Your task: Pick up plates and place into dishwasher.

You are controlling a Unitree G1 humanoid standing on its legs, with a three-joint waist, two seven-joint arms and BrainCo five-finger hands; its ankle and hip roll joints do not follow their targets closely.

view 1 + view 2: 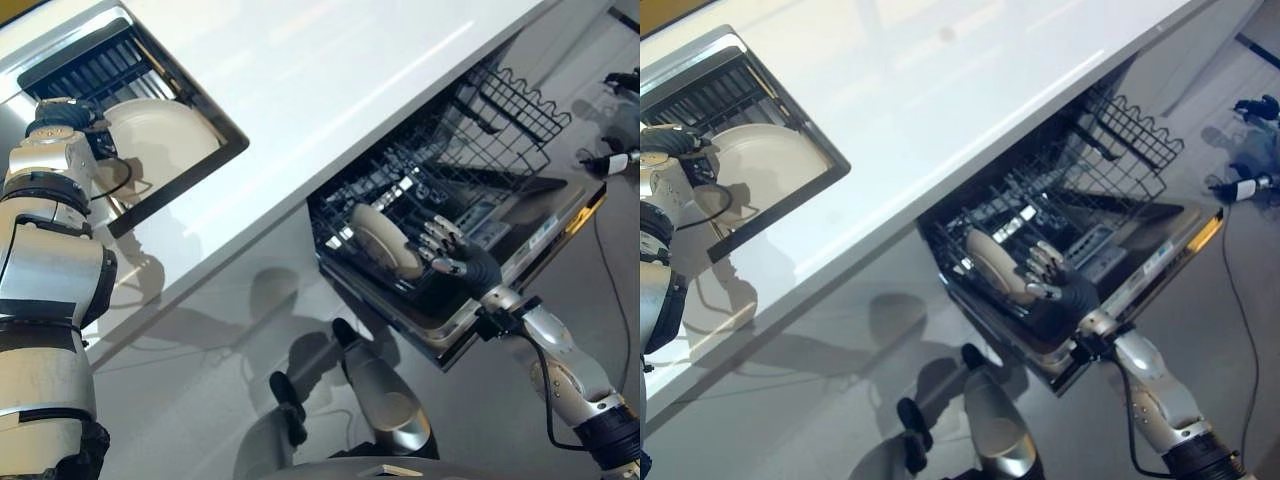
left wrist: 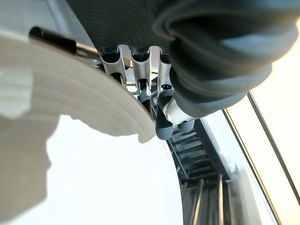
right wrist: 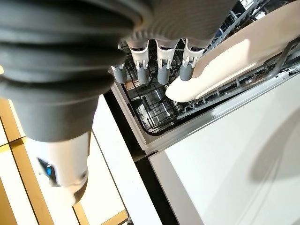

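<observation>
The right hand reached into the lower rack of the open dishwasher, which stood pulled out below the front edge of the white bench. Its fingers were fairly straight and spread, not curled round anything. In the right wrist view one fingertip lay against the rim of a cream plate, and the others hung just beside it. That plate stood on edge among the rack's wires, tilted, near the front of the rack. The dishwasher's door lay dropped open beneath the hand. Behind the lower rack a second wire basket stood raised at the far end of the machine.

Farther off, at the robot's left, a sink was sunk into the bench. A large cream plate leaned inside it, with a dark ribbed draining rack at the sink's far end. The left hand was at the near edge of that plate. In the left wrist view its fingers bent down behind the plate's rim while the thumb tip lay against the forefinger's tip, beyond the rim. The plate rested in the sink.
</observation>
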